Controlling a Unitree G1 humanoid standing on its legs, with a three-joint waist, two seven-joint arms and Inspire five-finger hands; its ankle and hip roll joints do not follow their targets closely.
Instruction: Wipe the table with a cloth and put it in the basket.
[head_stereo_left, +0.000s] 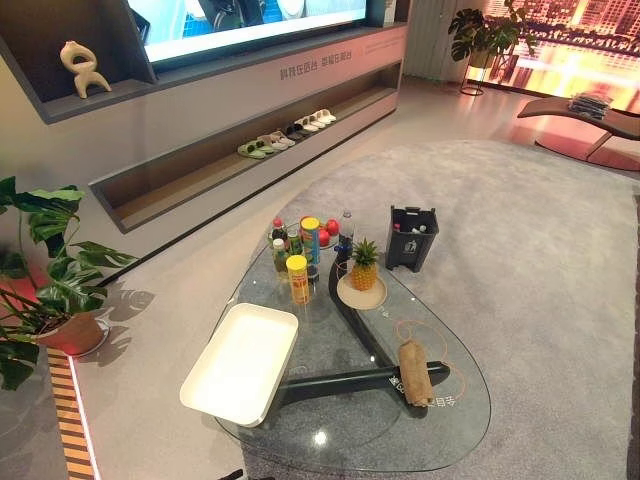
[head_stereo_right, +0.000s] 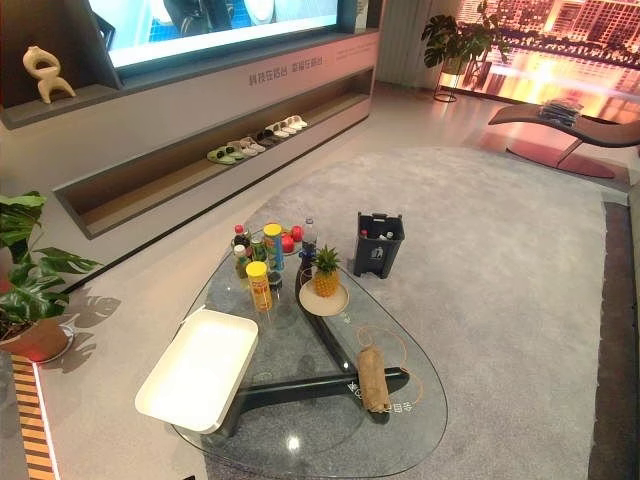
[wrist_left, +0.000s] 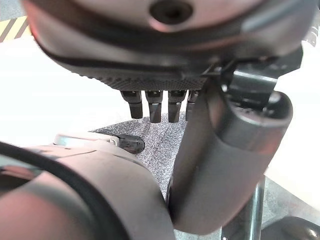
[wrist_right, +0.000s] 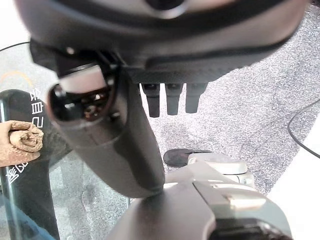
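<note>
Both hands hang low with fingers straight and empty, the left hand and right hand pointing down at the carpet. The rolled brown cloth lies on the glass table, well apart from the white tray.

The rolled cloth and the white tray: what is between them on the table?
Bare glass; beneath it the table's dark base shows between cloth and tray, in both eye views.

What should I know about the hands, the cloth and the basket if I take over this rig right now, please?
Left hand: open, fingers straight, holding nothing.
Right hand: open, also holding nothing.
Cloth: rolled up, lying on the glass table near its right edge.
Basket: white, sitting on the table's left side, nothing visible inside.
Done: nothing yet, by how things lie.
Left: grasp cloth, wipe, drop it in the basket.
</note>
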